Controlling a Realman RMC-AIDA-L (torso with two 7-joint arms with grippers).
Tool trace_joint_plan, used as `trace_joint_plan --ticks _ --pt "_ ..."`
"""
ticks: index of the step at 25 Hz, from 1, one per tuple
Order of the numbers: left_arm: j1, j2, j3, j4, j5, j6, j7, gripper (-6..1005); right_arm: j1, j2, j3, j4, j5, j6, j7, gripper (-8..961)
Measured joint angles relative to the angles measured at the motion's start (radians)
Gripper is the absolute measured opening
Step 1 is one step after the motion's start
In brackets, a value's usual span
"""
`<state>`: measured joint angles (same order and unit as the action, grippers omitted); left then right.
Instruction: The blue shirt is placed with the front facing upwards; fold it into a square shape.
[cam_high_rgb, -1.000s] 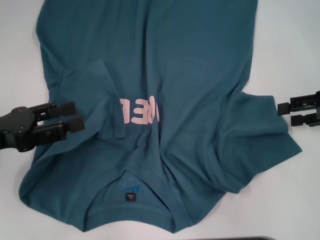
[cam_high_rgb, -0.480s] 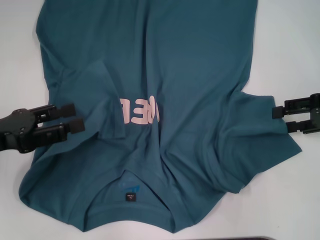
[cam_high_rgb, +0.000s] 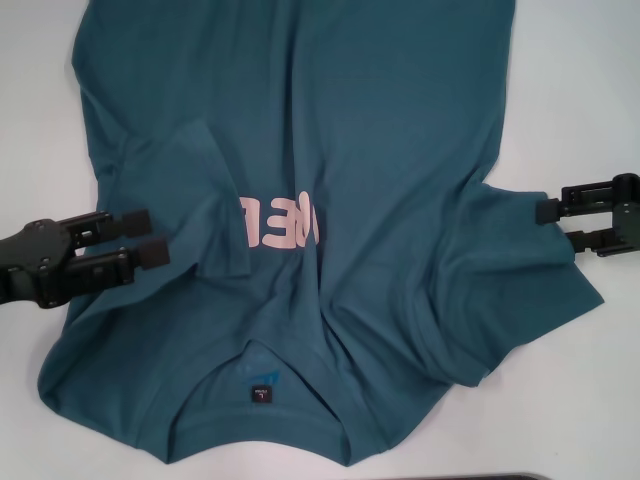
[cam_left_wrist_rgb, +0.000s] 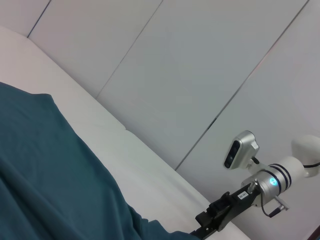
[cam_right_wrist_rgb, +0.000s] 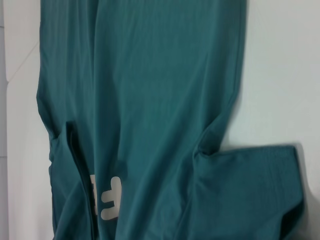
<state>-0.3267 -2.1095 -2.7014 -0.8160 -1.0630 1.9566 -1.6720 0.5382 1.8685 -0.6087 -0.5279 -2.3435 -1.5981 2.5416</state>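
The blue shirt (cam_high_rgb: 350, 140) lies front up on the white table (cam_high_rgb: 40, 120), with its collar and neck label (cam_high_rgb: 259, 394) toward me. Its left sleeve (cam_high_rgb: 190, 190) is folded in over the chest and hides part of the pink lettering (cam_high_rgb: 285, 222). The right sleeve (cam_high_rgb: 520, 270) lies spread and wrinkled. My left gripper (cam_high_rgb: 140, 237) is open and empty over the shirt's left edge. My right gripper (cam_high_rgb: 558, 226) is open and empty at the outer edge of the right sleeve. The shirt also shows in the left wrist view (cam_left_wrist_rgb: 50, 175) and in the right wrist view (cam_right_wrist_rgb: 150, 100).
Bare white table lies left and right of the shirt. A dark edge (cam_high_rgb: 520, 477) shows at the table's front. The left wrist view shows the right arm (cam_left_wrist_rgb: 260, 190) farther off, with a grey panelled wall (cam_left_wrist_rgb: 200, 60) behind the table.
My right gripper has moved left and slightly up, onto the edge of the right sleeve. My left gripper has barely shifted. The shirt has not moved.
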Motion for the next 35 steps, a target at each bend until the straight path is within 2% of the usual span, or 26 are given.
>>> trace_joint_plan --ticks 15,21,24,31,35 --pt "0.003 -0.001 0.0 -0.002 -0.005 0.001 0.0 736 -0.001 0.01 -0.03 0.0 -0.007 0.008 -0.015 641" --pt "0.003 -0.001 0.0 -0.002 -0.006 0.001 -0.002 735 0.022 0.035 -0.044 -0.012 -0.009 0.011 -0.057 638" --pt "0.002 -0.001 0.0 -0.003 -0.007 0.001 -0.012 735 0.033 0.041 -0.059 -0.017 -0.016 0.011 -0.06 637" --pt "0.0 -0.001 0.0 -0.005 -0.008 0.002 -0.024 735 0.036 0.035 -0.067 -0.029 -0.023 0.003 -0.055 635" --pt "0.0 -0.001 0.0 -0.005 -0.008 0.001 -0.024 734 0.031 0.033 -0.07 -0.029 -0.023 0.003 -0.055 441"
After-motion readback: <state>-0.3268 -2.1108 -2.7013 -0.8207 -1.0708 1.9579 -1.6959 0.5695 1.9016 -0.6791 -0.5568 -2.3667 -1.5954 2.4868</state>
